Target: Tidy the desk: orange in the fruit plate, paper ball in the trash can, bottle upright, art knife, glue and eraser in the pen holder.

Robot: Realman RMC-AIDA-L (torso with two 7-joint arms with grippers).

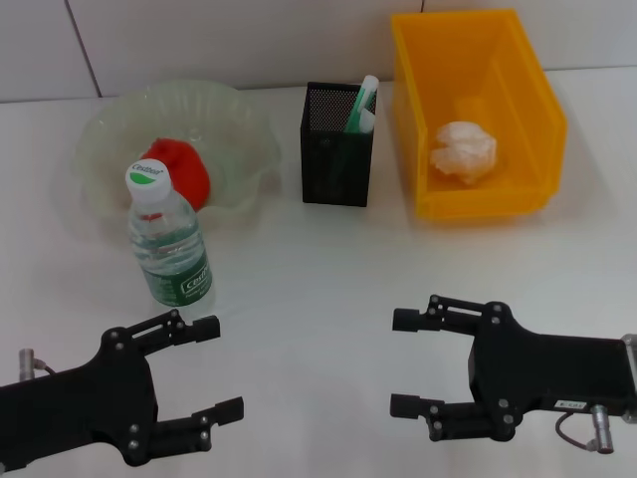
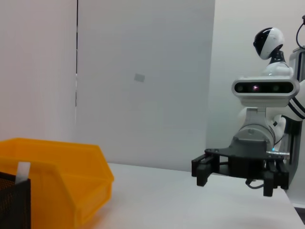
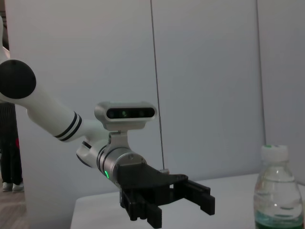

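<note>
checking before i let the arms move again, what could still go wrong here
The bottle stands upright just beyond the open left gripper; a forward sweep could topple it. The art knife leans out of the pen holder, so a knock might tip it out. The open right gripper hovers low over the desk.

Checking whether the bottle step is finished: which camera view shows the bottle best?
The head view: the bottle shows whole, standing upright on the desk in front of the fruit plate, cap up. The right wrist view catches only its cap and upper part at the picture's edge. The left wrist view does not show it.
</note>
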